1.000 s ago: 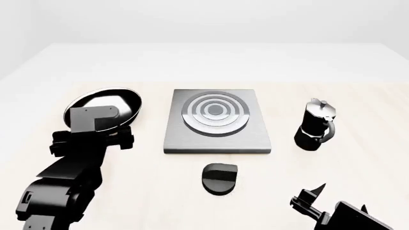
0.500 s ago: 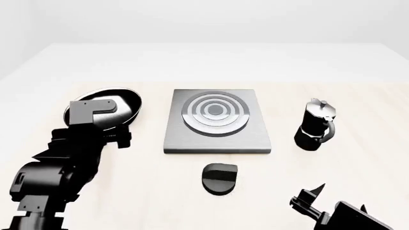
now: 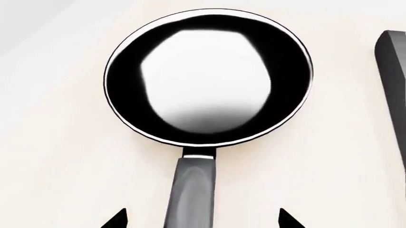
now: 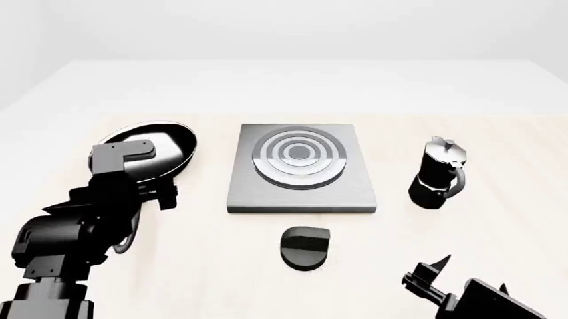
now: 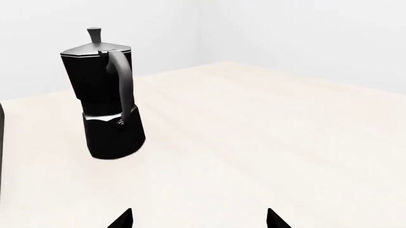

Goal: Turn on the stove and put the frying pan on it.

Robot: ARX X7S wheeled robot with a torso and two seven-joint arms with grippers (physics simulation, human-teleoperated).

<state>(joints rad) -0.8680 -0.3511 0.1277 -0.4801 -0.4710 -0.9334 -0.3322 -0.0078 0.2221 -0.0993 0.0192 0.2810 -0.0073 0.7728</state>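
Black left gripper spread above frying pan handle.

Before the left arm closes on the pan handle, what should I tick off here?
1. Left tool open, tips either side of the round black frying pan's long handle: ok.
2. Handle already clamped: not ok, tips stand clear of it.
3. Flat grey square stove plate free of objects: ok.
4. Small round black knob turned on: cannot tell.
5. Black moka pot upright, off the pan's path: ok.
6. Right tool open, holding nothing: ok.
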